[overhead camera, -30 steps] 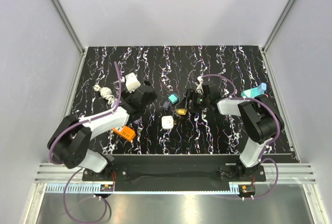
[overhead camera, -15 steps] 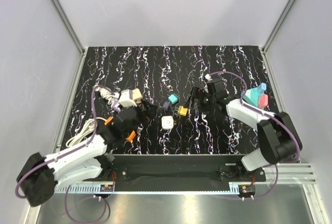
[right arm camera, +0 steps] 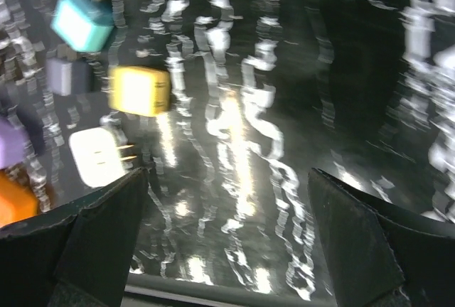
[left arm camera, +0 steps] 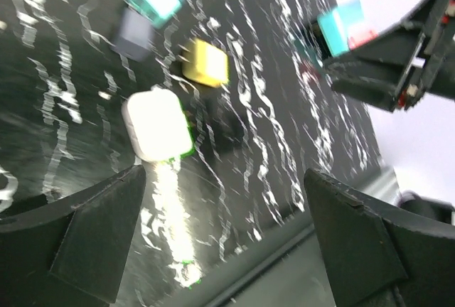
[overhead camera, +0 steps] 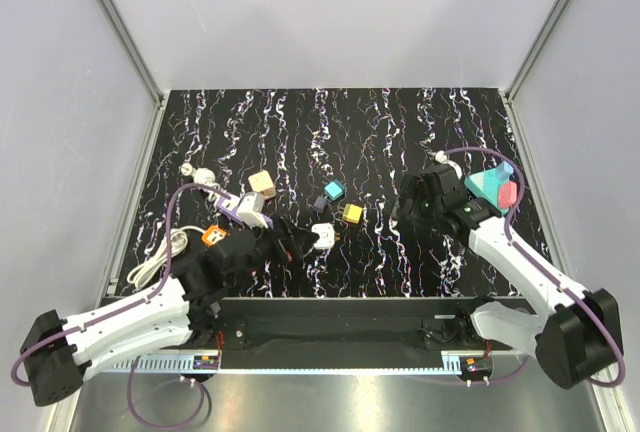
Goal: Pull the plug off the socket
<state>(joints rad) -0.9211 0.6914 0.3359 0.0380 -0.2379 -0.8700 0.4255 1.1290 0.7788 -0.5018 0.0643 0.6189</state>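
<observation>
A white plug (overhead camera: 322,236) lies loose on the black marbled table (overhead camera: 400,132), its bare prongs showing in the right wrist view (right arm camera: 99,156). It is also in the left wrist view (left arm camera: 156,124). A tan cube (overhead camera: 262,183) and a white-and-purple block (overhead camera: 250,207) lie apart at the left. I cannot tell which is the socket. My left gripper (overhead camera: 300,244) (left arm camera: 234,243) is open just left of the white plug, holding nothing. My right gripper (overhead camera: 408,210) (right arm camera: 234,243) is open to the right of the plugs, over bare table.
A yellow plug (overhead camera: 352,213), a teal plug (overhead camera: 333,190) and a grey one (overhead camera: 320,205) lie beside the white plug. An orange piece (overhead camera: 214,235) and a coiled white cable (overhead camera: 150,267) sit at the left. Teal and red parts (overhead camera: 495,187) lie at the right.
The right gripper opened and drew back to the right, away from the plugs. The left arm pulled back toward the near edge, leaving the tan cube and the white-and-purple block on the table.
</observation>
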